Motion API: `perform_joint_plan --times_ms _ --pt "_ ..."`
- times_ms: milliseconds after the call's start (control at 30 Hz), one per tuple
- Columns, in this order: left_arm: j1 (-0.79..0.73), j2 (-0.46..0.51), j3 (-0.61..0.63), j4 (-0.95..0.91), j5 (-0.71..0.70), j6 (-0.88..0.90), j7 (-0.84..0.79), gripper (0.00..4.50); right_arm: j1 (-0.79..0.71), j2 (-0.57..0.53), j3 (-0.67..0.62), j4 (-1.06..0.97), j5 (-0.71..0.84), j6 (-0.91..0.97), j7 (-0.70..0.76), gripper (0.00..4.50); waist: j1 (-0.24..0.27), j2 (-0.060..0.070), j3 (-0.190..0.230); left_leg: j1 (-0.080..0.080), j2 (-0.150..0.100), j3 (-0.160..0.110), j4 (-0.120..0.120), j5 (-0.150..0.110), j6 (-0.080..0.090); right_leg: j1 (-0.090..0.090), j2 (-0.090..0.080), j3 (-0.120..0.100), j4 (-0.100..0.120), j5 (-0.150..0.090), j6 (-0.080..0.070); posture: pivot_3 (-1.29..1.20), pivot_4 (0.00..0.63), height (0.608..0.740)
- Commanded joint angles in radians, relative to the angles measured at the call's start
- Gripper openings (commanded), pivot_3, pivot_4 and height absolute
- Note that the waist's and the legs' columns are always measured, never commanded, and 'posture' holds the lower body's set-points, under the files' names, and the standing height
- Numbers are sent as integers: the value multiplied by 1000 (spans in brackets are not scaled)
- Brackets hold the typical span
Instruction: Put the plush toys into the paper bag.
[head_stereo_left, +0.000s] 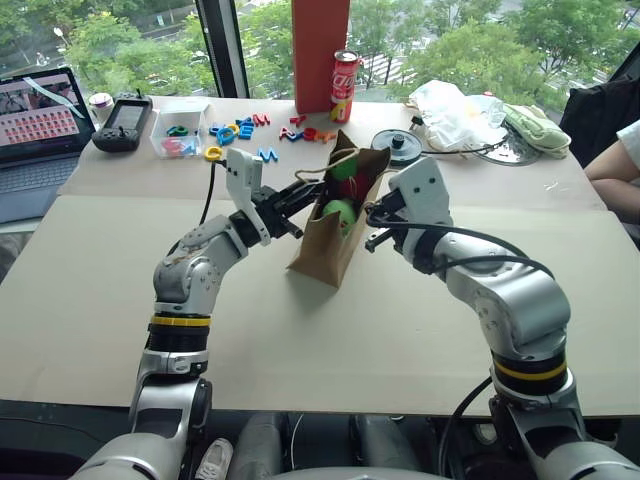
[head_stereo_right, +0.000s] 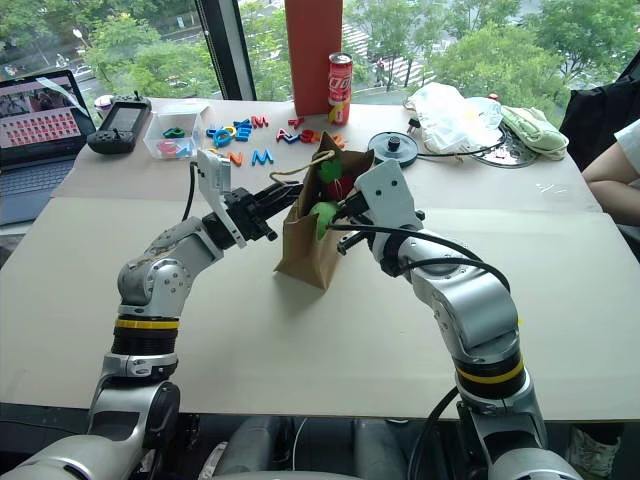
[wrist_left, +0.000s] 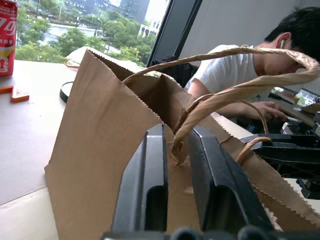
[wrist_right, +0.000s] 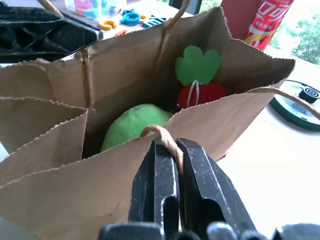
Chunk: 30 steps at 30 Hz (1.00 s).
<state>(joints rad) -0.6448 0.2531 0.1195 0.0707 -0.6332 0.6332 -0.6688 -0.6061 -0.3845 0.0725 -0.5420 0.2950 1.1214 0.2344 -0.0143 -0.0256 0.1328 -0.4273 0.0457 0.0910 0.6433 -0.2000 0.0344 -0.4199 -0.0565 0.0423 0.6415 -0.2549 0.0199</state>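
creased brown paper bag (wrist_right: 210, 125) holds both plush toys (wrist_right: 132, 125).

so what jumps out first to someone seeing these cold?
The creased brown kraft paper bag standing mid-table, with the left gripper and right gripper at its rim on either side, each with a tan cord handle between its fingers. Inside sit the bright green fuzzy plush toy and the red chili-shaped plush toy. Behind it, by the window, rise a tall red-orange box and a red soda can.
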Motion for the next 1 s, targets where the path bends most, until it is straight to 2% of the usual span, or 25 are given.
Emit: perform_joint_plan --times_ms 33,200,267,500,700,833,1000 --pt "-28 25 32 -76 -68 47 -16 2629 -40 9 -81 -63 40 7 16 1961 0 0 0 0 0 0 0 0 0 0 0 0 0 0 0 0 150 739" --pt "-8 76 85 -142 -154 118 -22 4465 -49 10 -201 -110 138 15 71 3719 0 0 0 0 0 0 0 0 0 0 0 0 0 0 0 0 150 739" --pt "15 98 113 -167 -196 151 -20 4500 -40 -15 -249 -134 197 22 116 4376 0 0 0 0 1 0 0 0 0 0 0 0 0 0 0 0 150 739" --pt "132 164 102 -156 -162 129 -54 4500 57 -172 -368 -180 404 50 305 4446 2 0 0 1 1 0 -1 0 0 1 0 0 -1 0 0 0 150 739" --pt "166 171 50 -125 -92 66 -93 4500 105 -260 -377 -155 493 15 377 4446 2 0 0 2 1 0 0 0 0 3 -1 0 -1 0 0 0 150 739" --pt "176 159 25 -126 -75 44 -110 4500 106 -272 -344 -139 524 9 383 3348 0 0 0 2 1 0 0 0 0 3 0 0 -1 0 0 0 150 739" --pt "204 173 18 -118 -63 33 -140 4500 134 -285 -186 -94 438 -20 353 1619 -1 0 0 2 2 0 -1 0 0 2 0 0 -1 0 0 0 150 739"
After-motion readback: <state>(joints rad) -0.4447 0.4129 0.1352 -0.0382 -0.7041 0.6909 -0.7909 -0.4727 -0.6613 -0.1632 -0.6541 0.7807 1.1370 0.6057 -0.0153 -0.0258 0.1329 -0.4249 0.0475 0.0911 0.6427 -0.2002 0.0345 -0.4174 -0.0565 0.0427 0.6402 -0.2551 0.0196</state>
